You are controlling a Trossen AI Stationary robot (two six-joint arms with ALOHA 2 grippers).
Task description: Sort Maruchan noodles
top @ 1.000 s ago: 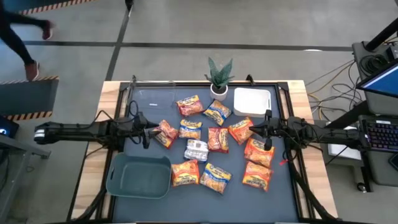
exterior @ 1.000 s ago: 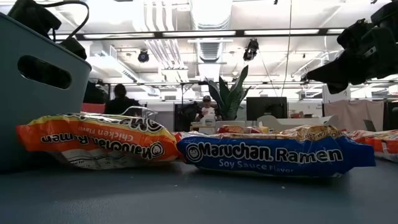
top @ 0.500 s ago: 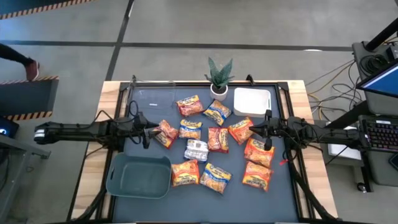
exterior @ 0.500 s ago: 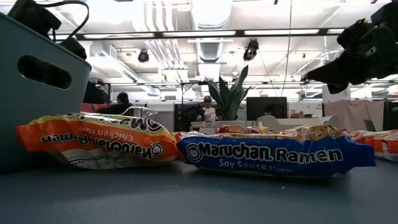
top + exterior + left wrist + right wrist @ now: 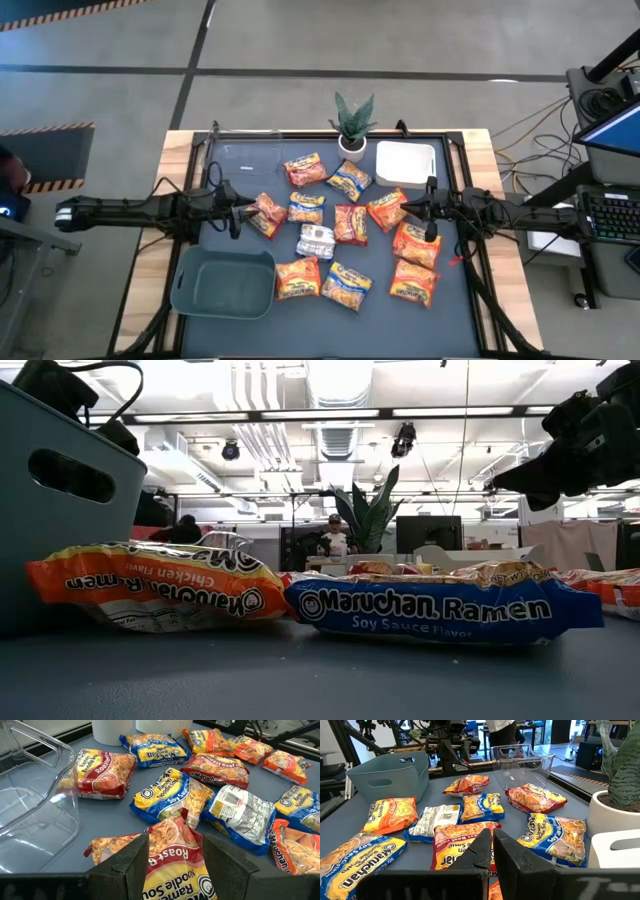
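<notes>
On the dark table mat [image 5: 455, 310] about a dozen Maruchan noodles packets [image 5: 330, 225] are scattered in a loose cluster across the middle. Left gripper [image 5: 238, 214] is seen at the cluster's left edge, its fingers [image 5: 131, 860] part open above a red roast-flavour packet [image 5: 172, 855], with nothing between them. Just beyond it a yellow-and-blue soy sauce packet [image 5: 167, 795] and a silvery-white packet [image 5: 242, 815] are seen lying flat. Right gripper [image 5: 431, 208] is held at the cluster's right edge, jaws pressed fully together with nothing between them, hovering above the edge of an orange packet [image 5: 457, 837]. A grey-blue bin [image 5: 223, 284] is placed at the near left corner, a clear plastic tub [image 5: 250, 160] at the far left, a white container [image 5: 406, 163] at the far right, with a potted plant [image 5: 352, 122] between the last two. Nearest the low camera, an orange chicken packet [image 5: 160, 592] and a blue soy sauce packet [image 5: 440, 610] are seen side by side, their ends overlapping. People are visible in the room behind.
</notes>
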